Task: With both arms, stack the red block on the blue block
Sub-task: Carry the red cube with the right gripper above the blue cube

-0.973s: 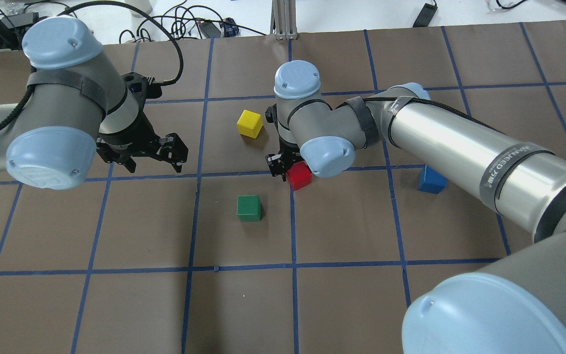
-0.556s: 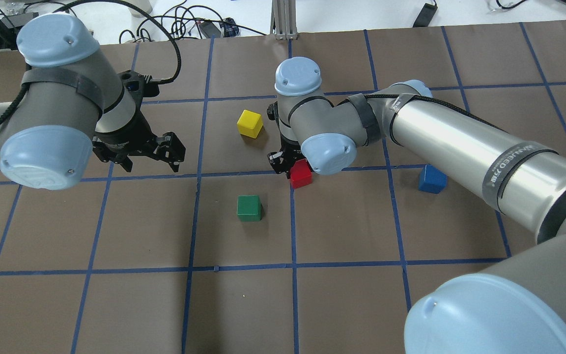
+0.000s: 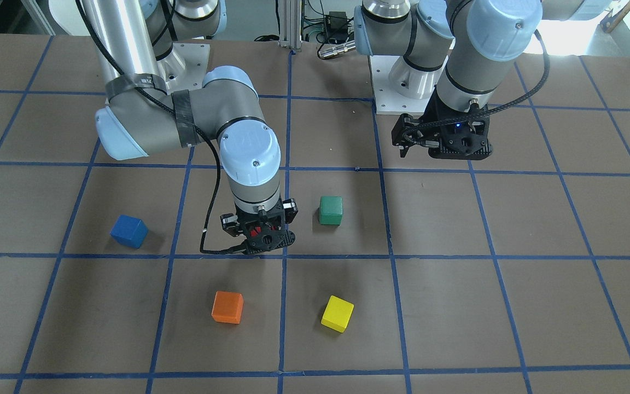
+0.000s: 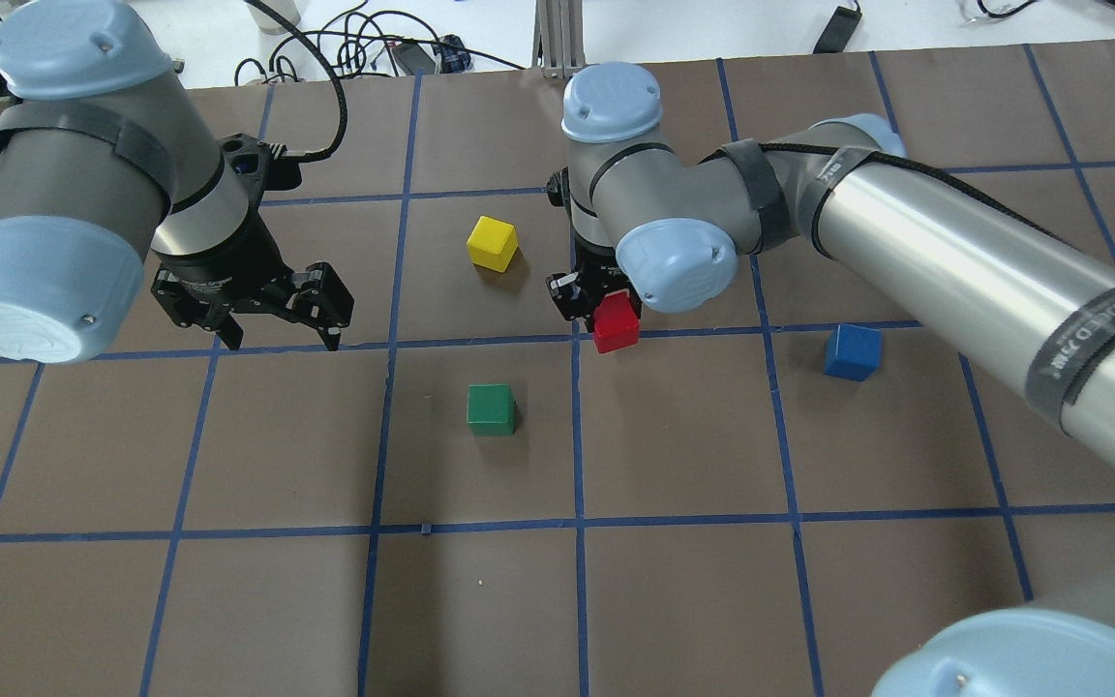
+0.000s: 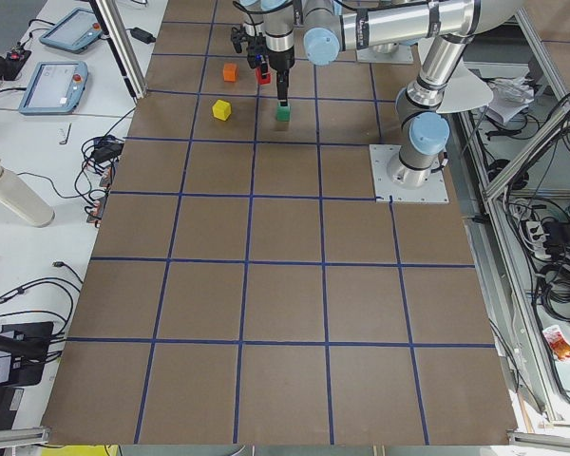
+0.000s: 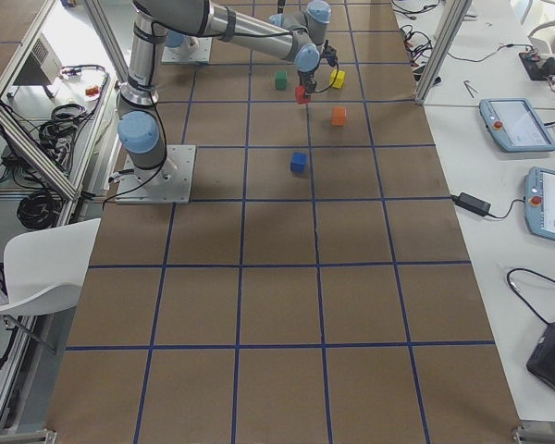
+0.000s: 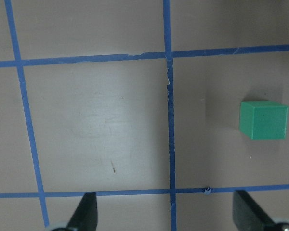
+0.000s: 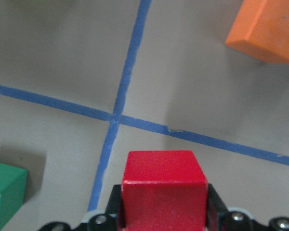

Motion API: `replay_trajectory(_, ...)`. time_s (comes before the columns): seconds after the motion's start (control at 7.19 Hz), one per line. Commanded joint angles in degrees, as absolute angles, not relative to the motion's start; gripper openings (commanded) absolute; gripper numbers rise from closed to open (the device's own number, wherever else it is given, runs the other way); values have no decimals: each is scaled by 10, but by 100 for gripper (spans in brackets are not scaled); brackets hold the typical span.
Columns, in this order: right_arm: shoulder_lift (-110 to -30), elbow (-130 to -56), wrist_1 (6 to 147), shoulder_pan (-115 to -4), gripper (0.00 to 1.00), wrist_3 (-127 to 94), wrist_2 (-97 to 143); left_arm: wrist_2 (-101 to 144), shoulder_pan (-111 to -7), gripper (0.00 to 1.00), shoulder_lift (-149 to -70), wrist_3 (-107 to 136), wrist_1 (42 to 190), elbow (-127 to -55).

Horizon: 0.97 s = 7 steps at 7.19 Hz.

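My right gripper (image 4: 604, 302) is shut on the red block (image 4: 616, 325) and holds it just above the table near a tape crossing. In the right wrist view the red block (image 8: 163, 187) sits between the two fingers. In the front-facing view the right gripper (image 3: 260, 232) hides most of the red block (image 3: 261, 227). The blue block (image 4: 852, 350) rests on the table to the right of it, apart and untouched; it also shows in the front-facing view (image 3: 128, 231). My left gripper (image 4: 250, 315) hangs open and empty over the table at the left, its fingertips (image 7: 86, 214) spread wide.
A green block (image 4: 491, 409) lies in front of the red block, and also shows in the left wrist view (image 7: 263, 120). A yellow block (image 4: 493, 242) lies behind, to the left. An orange block (image 3: 227, 307) lies beyond the right gripper, hidden in the overhead view.
My right gripper has risen with the red block in it and shifted slightly right. My left arm has drifted a little to the left, its gripper still open.
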<state>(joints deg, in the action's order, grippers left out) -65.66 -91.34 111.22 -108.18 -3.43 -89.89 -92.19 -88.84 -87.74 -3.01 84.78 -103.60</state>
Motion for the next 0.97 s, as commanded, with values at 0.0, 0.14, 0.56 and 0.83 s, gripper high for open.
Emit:
replay_trajectory(0.0, -694, -876, 1043, -1057, 0, -33, -912, -922, -889, 100, -877, -30, 860, -1032)
replay_trajectory(0.14, -703, -875, 1011, -1035, 0, -34, -914, -922, -888, 100, -880, -31, 858, -1032)
replay_trajectory(0.56, -732, -879, 988, -977, 0, -23, -947, -921, -888, 100, -892, -32, 853, -1034)
replay_trajectory(0.83, -732, -885, 987, -935, 0, 17, -947, -921, -888, 100, -893, -33, 853, -1037)
